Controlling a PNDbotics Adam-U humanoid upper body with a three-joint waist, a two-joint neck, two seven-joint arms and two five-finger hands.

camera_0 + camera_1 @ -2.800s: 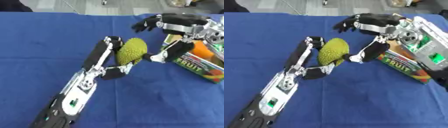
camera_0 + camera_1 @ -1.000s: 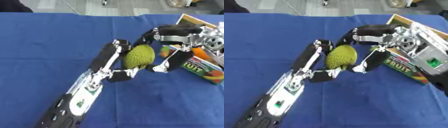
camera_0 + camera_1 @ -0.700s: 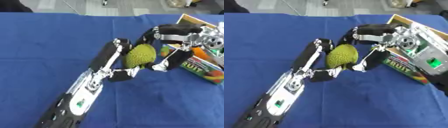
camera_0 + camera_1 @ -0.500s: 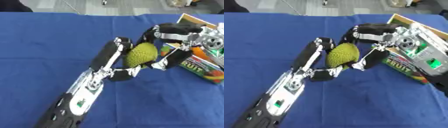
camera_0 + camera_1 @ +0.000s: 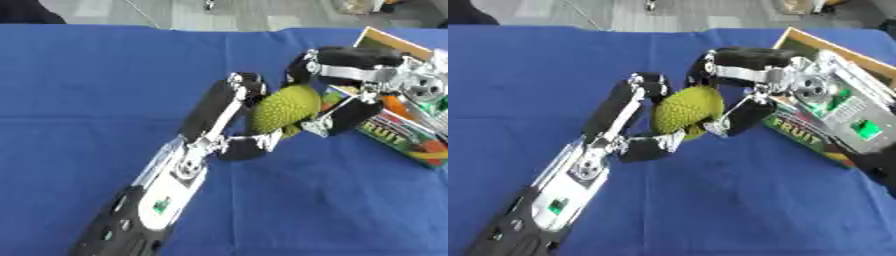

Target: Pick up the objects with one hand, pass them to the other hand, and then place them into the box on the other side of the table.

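1. Fruit (image 5: 282, 111), green and bumpy, held above the blue table (image 5: 105, 90), just beside the box (image 5: 394, 132), caught between both hands.
2. Left hand (image 5: 234, 120) curled round its near side, fingers above and thumb below.
3. Right hand (image 5: 741, 87) now wrapped over the top and far side; seconds earlier, spread wide with its thumb already at the fruit.
4. Handover likely at its midpoint: release by the left still to come, then the drop into the box.
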